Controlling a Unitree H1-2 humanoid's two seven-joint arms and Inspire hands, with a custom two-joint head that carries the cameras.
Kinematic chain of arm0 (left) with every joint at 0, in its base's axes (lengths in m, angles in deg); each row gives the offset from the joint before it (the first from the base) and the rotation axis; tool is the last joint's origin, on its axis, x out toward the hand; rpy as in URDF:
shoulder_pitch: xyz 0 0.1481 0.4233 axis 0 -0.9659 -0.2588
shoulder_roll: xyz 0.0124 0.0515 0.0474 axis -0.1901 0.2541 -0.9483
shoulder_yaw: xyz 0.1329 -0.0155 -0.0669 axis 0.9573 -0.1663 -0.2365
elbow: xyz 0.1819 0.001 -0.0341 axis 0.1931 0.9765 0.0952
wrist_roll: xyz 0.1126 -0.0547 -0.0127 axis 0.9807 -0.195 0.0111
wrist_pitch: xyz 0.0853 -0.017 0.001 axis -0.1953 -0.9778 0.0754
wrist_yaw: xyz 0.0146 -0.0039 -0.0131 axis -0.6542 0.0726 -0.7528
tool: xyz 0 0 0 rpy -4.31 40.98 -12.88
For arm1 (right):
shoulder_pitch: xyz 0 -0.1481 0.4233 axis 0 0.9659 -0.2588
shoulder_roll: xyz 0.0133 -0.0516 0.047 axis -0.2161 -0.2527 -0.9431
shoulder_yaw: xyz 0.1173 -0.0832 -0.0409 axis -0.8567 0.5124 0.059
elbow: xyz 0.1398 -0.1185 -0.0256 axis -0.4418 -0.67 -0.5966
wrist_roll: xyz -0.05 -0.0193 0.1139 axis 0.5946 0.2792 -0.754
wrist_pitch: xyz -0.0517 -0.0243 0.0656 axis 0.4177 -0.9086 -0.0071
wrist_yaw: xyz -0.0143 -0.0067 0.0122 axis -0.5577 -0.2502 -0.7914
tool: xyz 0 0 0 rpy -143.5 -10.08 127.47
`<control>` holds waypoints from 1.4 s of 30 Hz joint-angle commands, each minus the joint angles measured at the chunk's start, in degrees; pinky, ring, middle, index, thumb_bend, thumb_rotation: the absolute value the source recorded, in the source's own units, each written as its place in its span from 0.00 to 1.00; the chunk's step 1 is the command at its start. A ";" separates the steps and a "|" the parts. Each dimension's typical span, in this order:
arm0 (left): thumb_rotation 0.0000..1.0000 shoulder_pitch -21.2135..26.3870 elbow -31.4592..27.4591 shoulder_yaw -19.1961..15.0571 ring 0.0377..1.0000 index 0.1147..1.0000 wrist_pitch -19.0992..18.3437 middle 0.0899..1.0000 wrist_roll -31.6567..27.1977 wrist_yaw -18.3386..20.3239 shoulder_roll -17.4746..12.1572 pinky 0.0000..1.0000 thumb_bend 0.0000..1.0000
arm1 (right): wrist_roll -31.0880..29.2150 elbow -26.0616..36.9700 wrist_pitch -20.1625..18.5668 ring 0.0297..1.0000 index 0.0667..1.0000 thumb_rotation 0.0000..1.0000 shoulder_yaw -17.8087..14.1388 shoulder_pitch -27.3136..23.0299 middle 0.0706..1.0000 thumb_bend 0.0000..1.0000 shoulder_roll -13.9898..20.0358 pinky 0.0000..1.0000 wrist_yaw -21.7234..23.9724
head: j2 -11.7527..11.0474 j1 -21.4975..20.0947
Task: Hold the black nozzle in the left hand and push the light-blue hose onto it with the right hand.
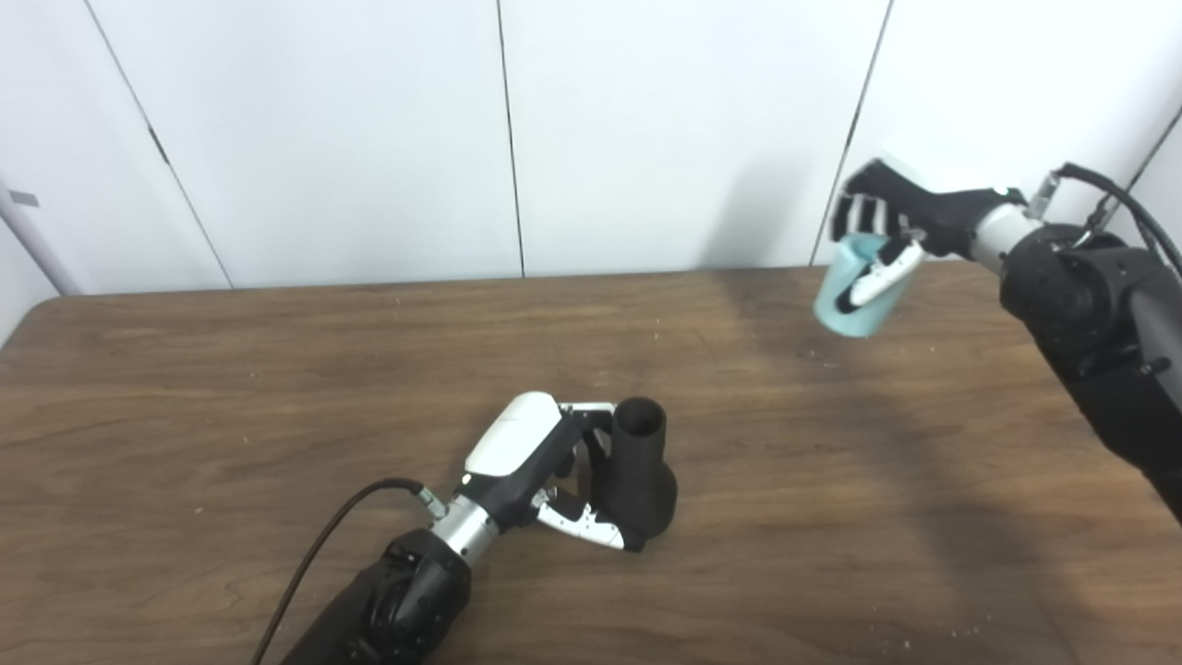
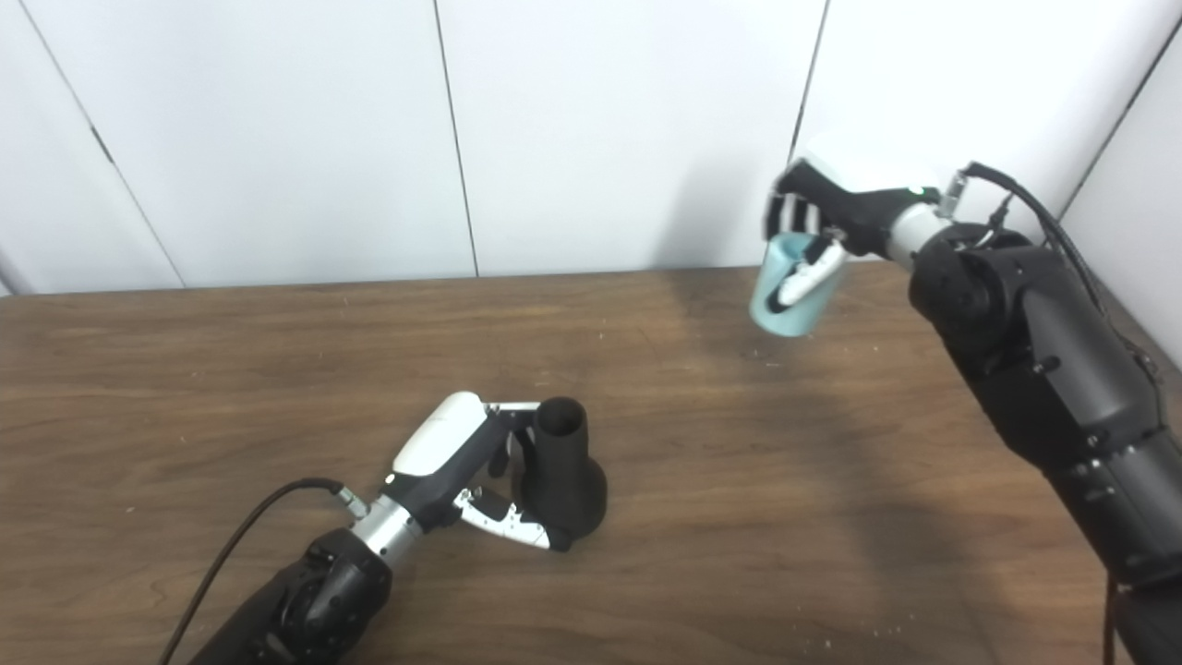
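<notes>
The black nozzle stands upright on the brown table near the middle front, its narrow open end up and its wide base down. My left hand wraps around it from the left, fingers behind and thumb across the base. At the far right, well above the table, my right hand is shut on the short light-blue hose. The hose hangs tilted, its lower end pointing down and to the left. It is far from the nozzle, up and to the right of it.
White wall panels rise just behind the table's far edge. A black cable trails from my left wrist over the table front. Small crumbs speckle the wood at the front right.
</notes>
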 commanded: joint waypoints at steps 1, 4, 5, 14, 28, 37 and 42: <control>0.08 -3.63 4.86 1.91 0.39 0.42 -7.06 0.41 5.86 5.81 -2.43 0.41 0.52 | -1.12 4.38 -0.53 0.27 0.45 0.13 -1.62 -4.24 0.32 0.52 -0.19 0.23 1.43 | 0.04 0.01; 0.08 -3.45 5.15 1.94 0.40 0.42 -6.96 0.42 5.86 5.53 -2.13 0.41 0.52 | -1.64 9.50 -2.51 0.25 0.45 0.13 -1.39 -5.05 0.30 0.52 -2.14 0.20 4.54 | 0.09 0.32; 0.08 -3.39 5.27 1.95 0.40 0.42 -6.92 0.43 5.84 5.47 -2.05 0.41 0.52 | -1.83 10.69 -3.03 0.24 0.45 0.13 -1.31 -5.32 0.29 0.52 -2.69 0.19 5.38 | 0.08 0.36; 0.08 -3.23 5.06 1.51 0.36 0.42 -7.05 0.39 5.13 5.65 -1.52 0.40 0.52 | -6.22 17.09 -6.77 0.26 0.45 0.12 -1.55 -7.60 0.32 0.51 -5.62 0.19 12.25 | 0.37 0.64; 0.08 -3.29 4.64 1.11 0.35 0.42 -6.97 0.37 4.81 6.07 -1.50 0.39 0.52 | -11.10 19.91 -11.57 0.21 0.44 0.12 -1.17 -9.35 0.28 0.51 -7.38 0.16 14.89 | 0.70 0.88; 0.08 -3.28 4.40 1.14 0.34 0.42 -7.02 0.37 5.15 6.12 -1.57 0.39 0.52 | -11.04 20.65 -12.86 0.22 0.44 0.12 0.06 -8.11 0.28 0.51 -8.43 0.17 14.69 | 0.79 1.05; 0.08 -3.24 4.35 1.21 0.34 0.42 -7.20 0.37 5.22 6.26 -1.51 0.38 0.52 | -9.08 21.21 -13.70 0.24 0.44 0.12 1.49 -8.24 0.29 0.51 -8.81 0.20 16.21 | 0.85 1.10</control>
